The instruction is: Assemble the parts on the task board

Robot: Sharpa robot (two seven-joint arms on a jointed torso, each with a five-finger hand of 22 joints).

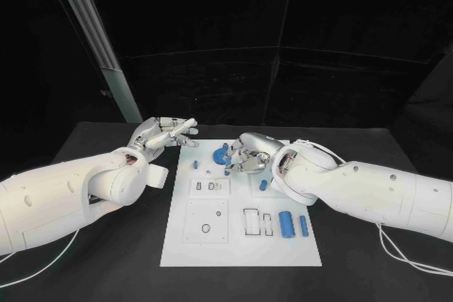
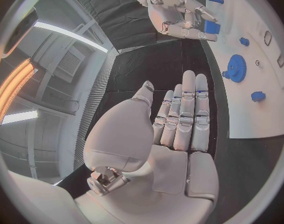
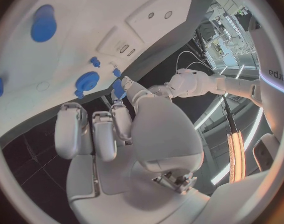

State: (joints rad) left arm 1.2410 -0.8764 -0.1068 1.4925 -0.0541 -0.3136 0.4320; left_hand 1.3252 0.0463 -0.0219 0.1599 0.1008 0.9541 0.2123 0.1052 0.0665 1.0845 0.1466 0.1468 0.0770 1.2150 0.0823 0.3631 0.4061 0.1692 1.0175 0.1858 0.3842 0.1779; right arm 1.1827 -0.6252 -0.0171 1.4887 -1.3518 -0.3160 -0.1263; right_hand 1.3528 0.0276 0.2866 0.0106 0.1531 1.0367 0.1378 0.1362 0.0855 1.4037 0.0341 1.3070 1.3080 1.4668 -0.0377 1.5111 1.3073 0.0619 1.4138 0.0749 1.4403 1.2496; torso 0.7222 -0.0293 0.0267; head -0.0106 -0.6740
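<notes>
Over the far half of the task board [image 1: 241,253], the right hand [image 1: 248,155] hovers with its fingertips curled around a small blue block [image 2: 210,27], which it seems to pinch well above the white surface. The blue gear [image 1: 219,156] lies immediately to the left of that hand, well below its fingers, so any seating move looks like a long way down, toward the recesses at the near left. The block is too small for me to make out its long axis. The left hand [image 1: 166,133] is raised off the far left corner of the board, fingers straight and holding nothing. It is farther from the gear than the right hand and well clear of the parts. By my count the board carries one gear, two long cylinders and three small loose pieces, besides the block in the right hand. The long cylinders [image 1: 286,225] lie side by side at the near right, their axes running near to far. Two small pieces sit left of the gear, and another small piece [image 1: 264,182] lies just near of the right hand. Several empty recesses show in the middle of the board. The black table [image 1: 123,276] surrounds it on every side.
</notes>
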